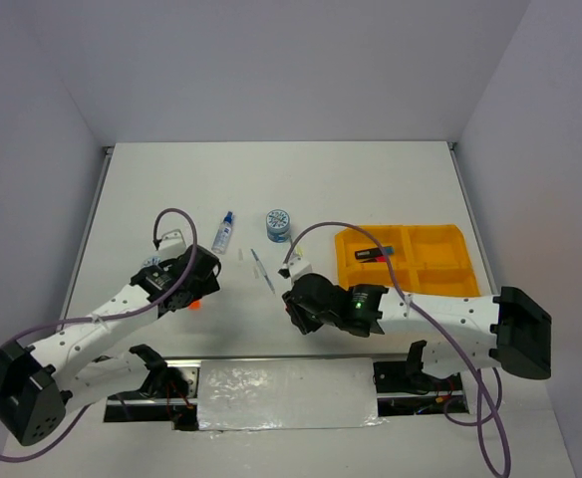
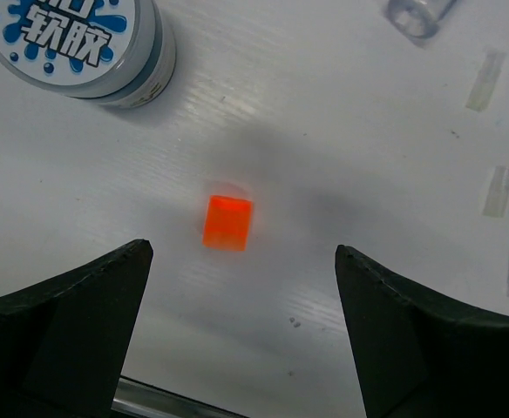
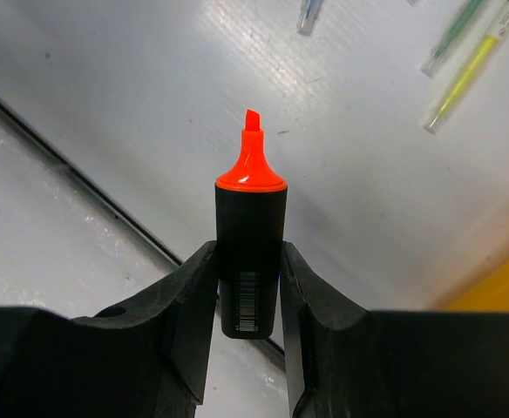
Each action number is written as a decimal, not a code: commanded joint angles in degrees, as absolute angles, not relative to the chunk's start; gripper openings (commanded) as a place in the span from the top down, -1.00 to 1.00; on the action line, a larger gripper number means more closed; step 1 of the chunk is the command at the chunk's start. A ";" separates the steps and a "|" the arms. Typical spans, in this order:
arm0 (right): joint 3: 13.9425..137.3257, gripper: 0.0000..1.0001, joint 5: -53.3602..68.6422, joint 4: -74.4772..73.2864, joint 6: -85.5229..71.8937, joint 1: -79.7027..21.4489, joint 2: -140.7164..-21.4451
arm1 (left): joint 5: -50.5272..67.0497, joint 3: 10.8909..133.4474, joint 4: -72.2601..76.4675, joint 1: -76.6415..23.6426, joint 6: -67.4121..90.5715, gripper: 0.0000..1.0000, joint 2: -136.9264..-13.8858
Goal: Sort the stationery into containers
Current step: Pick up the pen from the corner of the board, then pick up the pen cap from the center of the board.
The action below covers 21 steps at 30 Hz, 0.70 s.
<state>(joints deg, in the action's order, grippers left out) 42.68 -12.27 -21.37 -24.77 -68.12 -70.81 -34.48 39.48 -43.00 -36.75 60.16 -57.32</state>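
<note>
My left gripper [image 1: 203, 291] [image 2: 241, 251] is open and hovers over a tiny orange highlighter cap, which lies on the table just beyond the gap between the fingers. A round blue-white pot [image 2: 76, 43] stands beyond it to the left. My right gripper [image 1: 296, 304] [image 3: 248, 252] is shut on a black highlighter [image 3: 250, 226] with a bare orange tip, held above the table. The orange-yellow tray [image 1: 440, 284] lies right of it and holds a highlighter [image 1: 371, 255]. A blue-capped clear bottle [image 1: 223, 232], another pot [image 1: 279, 223] and a thin pen [image 1: 262, 269] lie mid-table.
Two thin pens, one green [image 3: 455, 30] and one yellow [image 3: 464, 78], lie beyond the held highlighter. A tray corner [image 3: 507, 287] shows at the right. A dark seam [image 3: 71, 178] of the table's front edge runs below the right gripper. White walls enclose the table.
</note>
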 commanded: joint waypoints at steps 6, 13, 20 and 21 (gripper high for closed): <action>43.15 1.00 -17.05 -26.54 -28.30 -73.56 -64.87 | -25.93 33.75 -30.59 -28.39 54.06 -0.90 -63.63; 44.73 1.00 -19.33 -28.65 -30.14 -78.39 -61.87 | -21.45 29.36 -25.05 -25.75 52.82 -0.63 -67.06; 49.74 1.00 -22.93 -33.13 -31.64 -82.61 -63.89 | -20.31 27.34 -24.26 -25.84 52.56 -0.32 -64.78; 50.18 1.00 -23.37 -33.40 -31.64 -83.14 -64.07 | -20.04 26.55 -23.91 -25.75 52.56 -0.26 -64.51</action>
<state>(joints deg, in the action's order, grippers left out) 46.11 -19.77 -31.48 -30.26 -81.56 -63.55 -23.29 28.32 -25.78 -26.00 52.64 -65.49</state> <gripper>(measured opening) 0.382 0.650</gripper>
